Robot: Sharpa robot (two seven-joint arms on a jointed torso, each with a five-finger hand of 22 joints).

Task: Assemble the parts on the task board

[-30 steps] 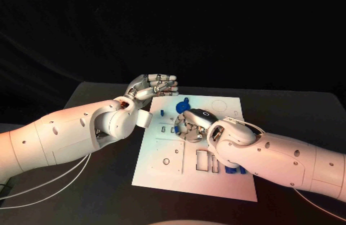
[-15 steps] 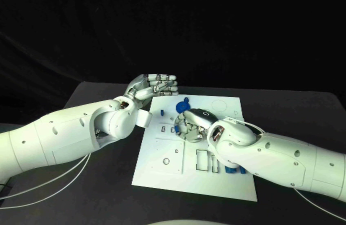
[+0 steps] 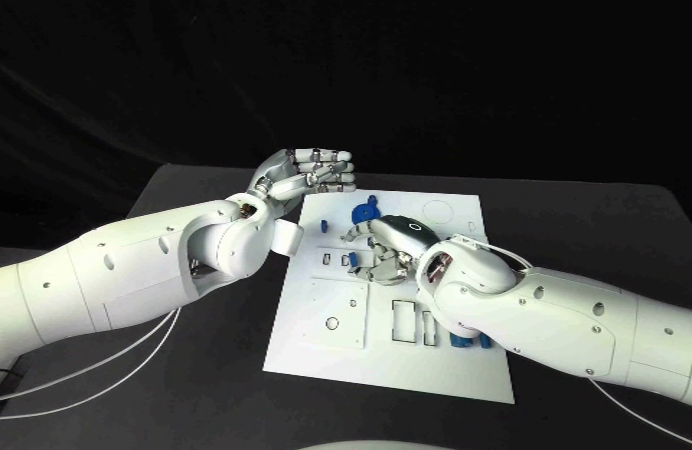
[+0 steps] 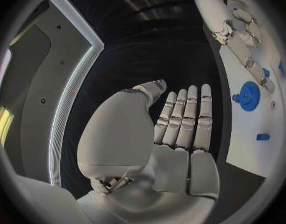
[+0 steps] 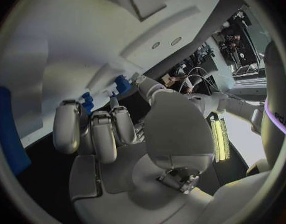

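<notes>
The flat white rectangular task board [image 3: 378, 355] is lying at the centre of the matte black table [image 3: 188, 400], its long side running from 12 o'clock down towards 6 o'clock. On it, a round blue disc-shaped part [image 3: 365, 212] is sitting near the 12 o'clock end, with a small blue block part [image 3: 325, 225] just beside it towards 9 o'clock. Further blue parts [image 3: 464, 341] are showing at the board's 4 o'clock side, partly hidden under the right forearm. Dark rectangular outlines [image 3: 405, 321] are showing on the board at about 5 o'clock from its middle.

The silver right hand [image 3: 384, 248] is hovering low over the board's upper middle, its fingers curling down towards the surface; whether it is holding anything cannot be told, since the palm is covering what lies beneath. In the right wrist view the fingers [image 5: 93, 129] are bending inward close to small blue pieces [image 5: 121, 83].

The silver left hand [image 3: 306, 175] is resting off the board's 11 o'clock corner. In the left wrist view its fingers [image 4: 187, 115] are lying straight, side by side, gripping nothing, with the blue disc in sight beyond them.
</notes>
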